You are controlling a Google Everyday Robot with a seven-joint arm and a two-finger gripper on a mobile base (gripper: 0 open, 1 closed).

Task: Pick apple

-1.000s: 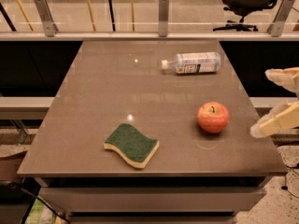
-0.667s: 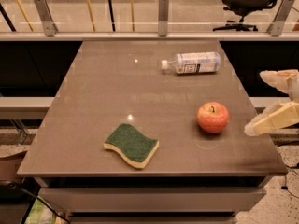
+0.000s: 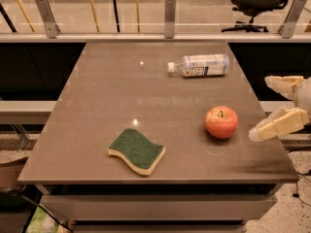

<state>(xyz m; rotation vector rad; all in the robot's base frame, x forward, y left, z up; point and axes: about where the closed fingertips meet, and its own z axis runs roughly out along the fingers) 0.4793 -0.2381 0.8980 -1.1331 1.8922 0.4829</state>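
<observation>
The red-orange apple point(image 3: 221, 122) stands upright on the brown table point(image 3: 146, 91), in its right half toward the front, with its dark stem up. My gripper point(image 3: 260, 108) comes in from the right edge of the view, a little to the right of the apple and not touching it. Its two cream fingers are spread apart, one finger point(image 3: 284, 85) farther back and one finger point(image 3: 277, 125) nearer the front. It is open and holds nothing.
A clear plastic bottle point(image 3: 198, 65) lies on its side at the back of the table. A green and yellow sponge point(image 3: 137, 150) lies front left of the apple. A glass railing point(image 3: 167, 13) runs behind the table. An office chair point(image 3: 257, 1) stands beyond it.
My gripper has moved left, closer to the apple. The apple, bottle and sponge have not moved.
</observation>
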